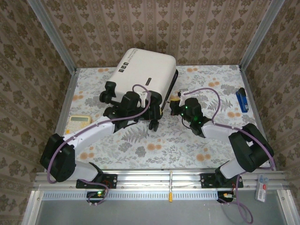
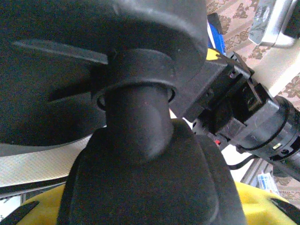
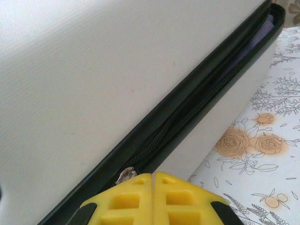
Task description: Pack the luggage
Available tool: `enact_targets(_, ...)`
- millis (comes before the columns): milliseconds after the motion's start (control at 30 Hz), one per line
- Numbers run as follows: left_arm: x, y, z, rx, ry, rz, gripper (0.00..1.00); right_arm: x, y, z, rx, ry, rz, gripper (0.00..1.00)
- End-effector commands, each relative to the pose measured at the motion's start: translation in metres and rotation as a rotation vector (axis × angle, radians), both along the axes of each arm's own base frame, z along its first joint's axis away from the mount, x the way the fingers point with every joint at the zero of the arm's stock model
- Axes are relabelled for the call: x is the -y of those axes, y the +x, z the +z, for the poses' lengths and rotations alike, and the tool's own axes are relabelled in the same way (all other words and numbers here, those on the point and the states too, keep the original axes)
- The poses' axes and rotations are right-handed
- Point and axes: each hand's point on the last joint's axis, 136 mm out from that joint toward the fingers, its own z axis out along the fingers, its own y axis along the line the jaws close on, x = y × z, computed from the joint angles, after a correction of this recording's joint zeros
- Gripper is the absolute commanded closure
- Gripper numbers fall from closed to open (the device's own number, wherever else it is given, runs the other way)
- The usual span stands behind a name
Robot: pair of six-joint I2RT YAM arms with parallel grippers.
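Luggage [image 1: 143, 70], closed at the far centre of the table [image 1: 140, 145], zipping step: left gripper [image 1: 151, 112] grasps a spinner wheel [image 2: 140, 131], apparently bracing; right gripper [image 3: 152, 199], clenched beside the zipper pull [image 3: 125, 176], should next draw it along the seam [image 3: 197, 108].

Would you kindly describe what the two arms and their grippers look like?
Both the left arm and right arm have white links between bulky black joints, each trailed by a looping purple cable. The right gripper has yellow, grid-moulded fingers; the left gripper shows yellow too.
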Motion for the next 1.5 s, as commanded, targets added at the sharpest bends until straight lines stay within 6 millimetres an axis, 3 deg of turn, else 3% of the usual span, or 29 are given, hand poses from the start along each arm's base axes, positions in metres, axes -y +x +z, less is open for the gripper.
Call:
enact_targets(0,0.012,-0.032,0.133,0.352,-0.278,-0.193,0.79,0.052,0.027,-0.004,-0.01,-0.046,-0.232,1.0)
enact_targets(600,-0.002,-0.04,0.133,0.37,-0.241,-0.196,0.8,0.084,0.054,-0.02,-0.062,-0.024,-0.289,1.0)
enact_targets(1467,-0.027,-0.047,0.134,0.39,-0.237,-0.16,0.8,0.157,0.1,-0.039,-0.133,0.066,-0.438,1.0)
